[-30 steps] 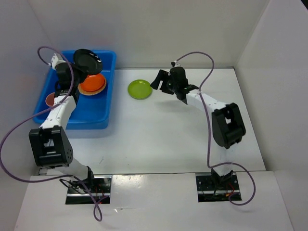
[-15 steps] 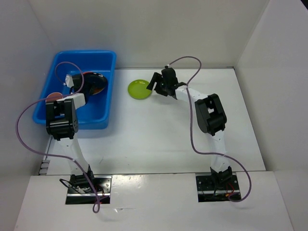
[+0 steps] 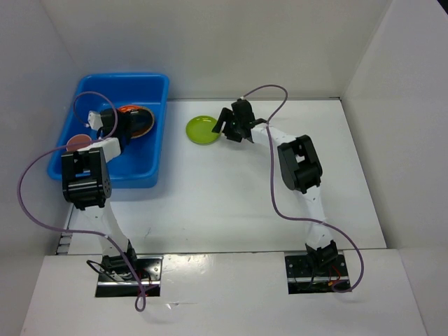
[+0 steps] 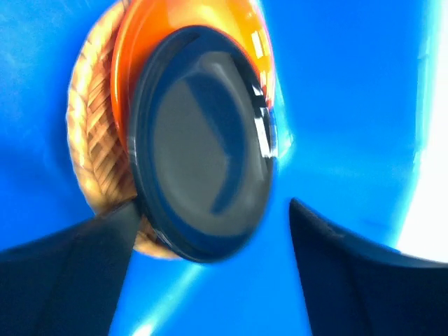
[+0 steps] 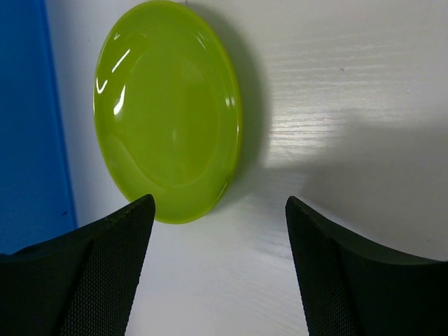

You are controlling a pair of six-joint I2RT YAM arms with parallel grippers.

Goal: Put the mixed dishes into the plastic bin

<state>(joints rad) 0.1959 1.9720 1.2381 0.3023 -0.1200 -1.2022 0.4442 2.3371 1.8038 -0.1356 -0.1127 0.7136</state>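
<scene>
Inside the blue bin [image 3: 140, 150], the left gripper [image 4: 213, 210] just let go. Its jaws are spread now, and the black plate [image 4: 203, 147] seems settled on the orange plate [image 4: 175, 21], though it's blurry. Right of the bin, the right gripper [image 5: 220, 210] has moved in, jaws wide just short of the lime plate [image 5: 168, 112], the only dish I see still outside.

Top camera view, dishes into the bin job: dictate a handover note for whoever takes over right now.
Left gripper: open, inside the blue bin, at the black plate.
Right gripper: open, facing the lime plate on the table.
Done, in bin: black plate on orange plate on woven plate; salmon cup apart from the stack.
Left to do: lime plate into the bin.
</scene>
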